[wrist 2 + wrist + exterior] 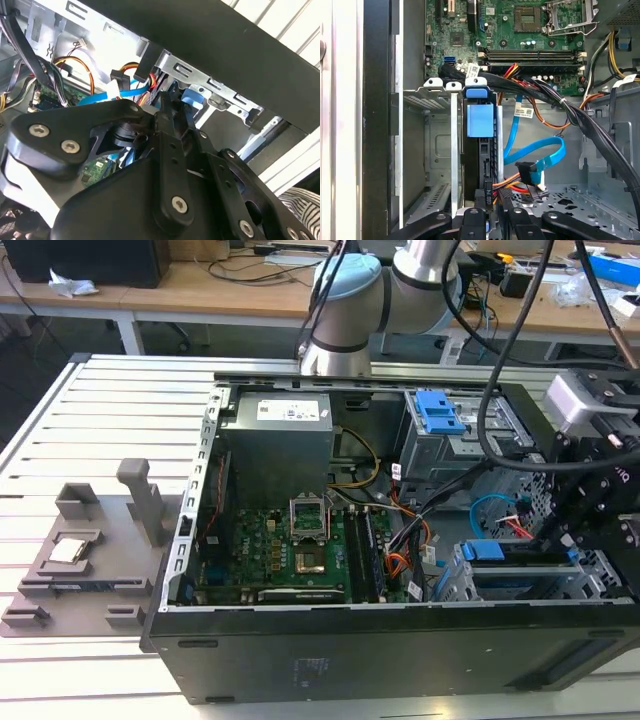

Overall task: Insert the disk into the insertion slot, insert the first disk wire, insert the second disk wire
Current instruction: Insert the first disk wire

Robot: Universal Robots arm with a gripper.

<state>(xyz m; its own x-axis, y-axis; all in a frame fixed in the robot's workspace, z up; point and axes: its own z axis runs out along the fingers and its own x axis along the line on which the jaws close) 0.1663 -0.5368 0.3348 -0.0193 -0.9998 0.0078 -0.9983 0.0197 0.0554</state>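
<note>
The disk (pixel 505 565) sits in the insertion slot (pixel 450 585), the silver cage at the case's front corner on the exterior view's right. In the first wrist view the disk's dark edge (pixel 479 165) and blue carrier tab (pixel 480 119) stand inside the cage (pixel 427 100). My gripper (pixel 565 540) hangs over the cage's end. A black connector (pixel 488 196) with orange and red wires lies right at my gripper (pixel 491 219), against the disk's end. The blue cable (pixel 540 155) loops beside it with its connector (pixel 526 172) loose. The second wrist view has my gripper (pixel 174 107) near the blue tab (pixel 192 97).
A taller grey cage with a blue latch (pixel 440 412) stands behind. Thick black cable bundles (pixel 580 117) cross above the cage. The motherboard (pixel 300 550) fills the case's middle. The case's black wall (pixel 225 45) runs close by. A grey fixture (pixel 85 550) lies outside on the slatted table.
</note>
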